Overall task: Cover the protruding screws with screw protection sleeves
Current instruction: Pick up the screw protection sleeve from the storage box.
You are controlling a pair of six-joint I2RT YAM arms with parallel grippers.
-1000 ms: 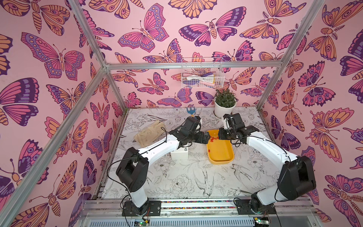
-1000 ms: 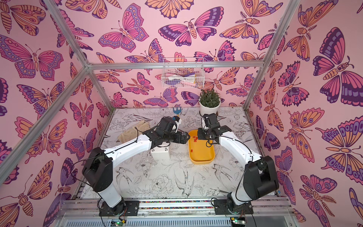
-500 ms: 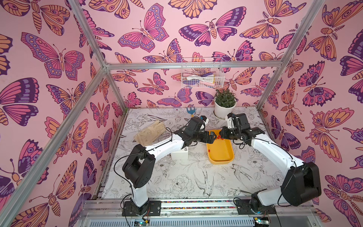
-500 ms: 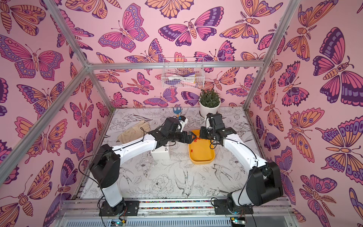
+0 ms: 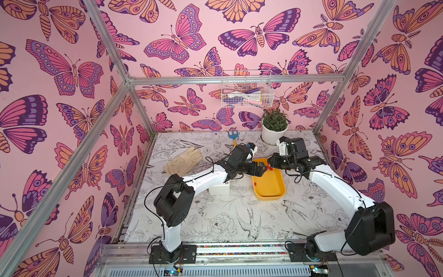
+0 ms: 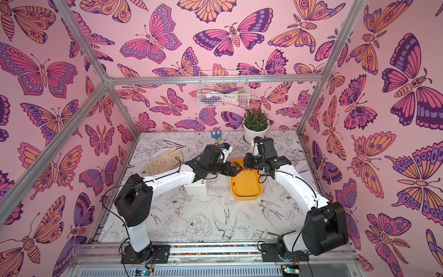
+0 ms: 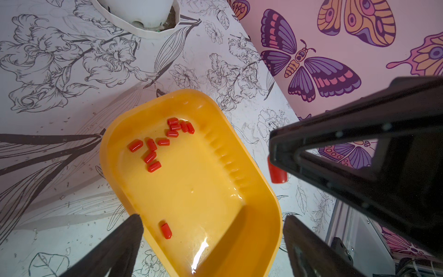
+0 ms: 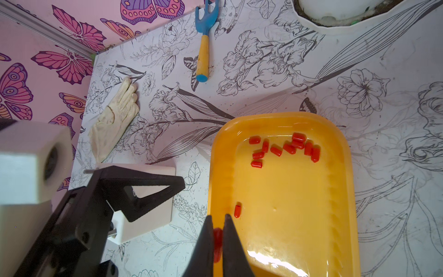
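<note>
- The right fingers [image 8: 206, 239], in the right wrist view, are closed on one red sleeve [image 8: 217, 236]. More screw protection sleeves [image 8: 287, 147] lie in the yellow tray [image 8: 345, 191]. Two protruding screws [image 8: 87, 171] on the white box [image 8: 153, 218] are bare.
- Left wrist view: the left fingers [image 7: 119, 244] stand wide open above this tray [image 7: 259, 182].
- Both top views: the box [image 5: 219, 190] stands at the tray's [image 5: 269, 191] 9 o'clock.

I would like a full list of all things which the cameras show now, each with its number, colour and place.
screw protection sleeves: eleven, red, in the tray
held sleeve: one, red, in the right tool
tray: one, yellow, table middle
box: one, white, beside the tray
protruding screws: two visible, silvery, box corners
glove: one, cream, behind the box
rake: one, blue, yellow handle, table back
potted plant: one, green, white pot, table back
wire basket: one, white, back wall
left tool: black, open, over the tray
right tool: black, shut, over the tray
</note>
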